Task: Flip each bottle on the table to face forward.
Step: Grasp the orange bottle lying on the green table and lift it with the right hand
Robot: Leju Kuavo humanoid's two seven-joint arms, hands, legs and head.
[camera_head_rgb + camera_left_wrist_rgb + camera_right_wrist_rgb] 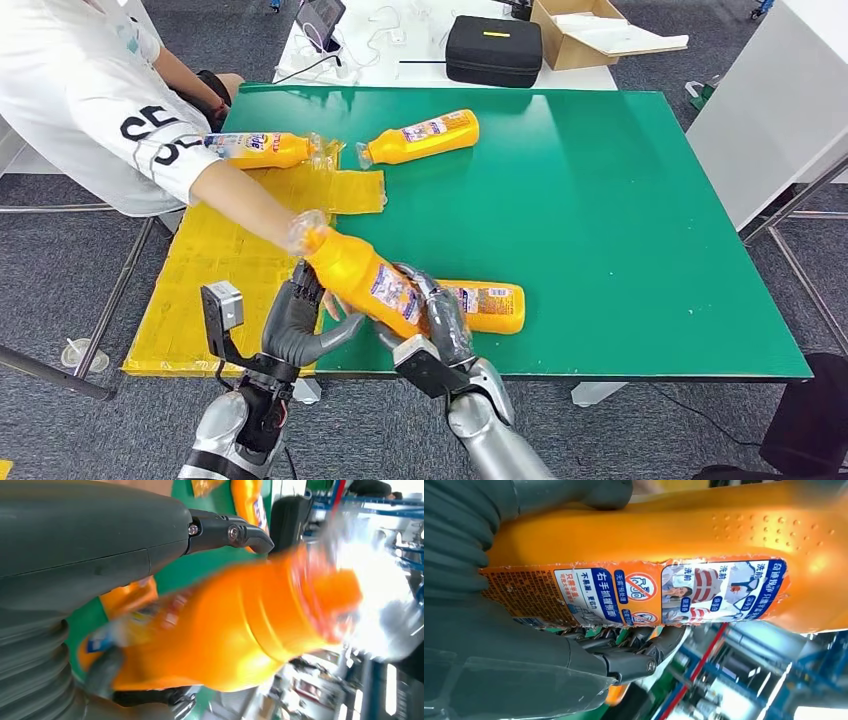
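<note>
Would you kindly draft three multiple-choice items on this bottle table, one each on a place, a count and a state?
1. Where does the bottle nearest the robot lie on the green table?
A. far right corner
B. near edge, behind the right hand
C. on the black case

2. How many orange bottles show in the head view?
A. two
B. four
C. six

3. What is the state of the raised bottle?
A. held by the right hand, off the table
B. standing upright on the table
C. lying on the yellow sheet

Answers: 1 B, the lying bottle rests at the near edge. 2 B, two far ones, one near, one raised. 3 A, the fingers wrap it.
</note>
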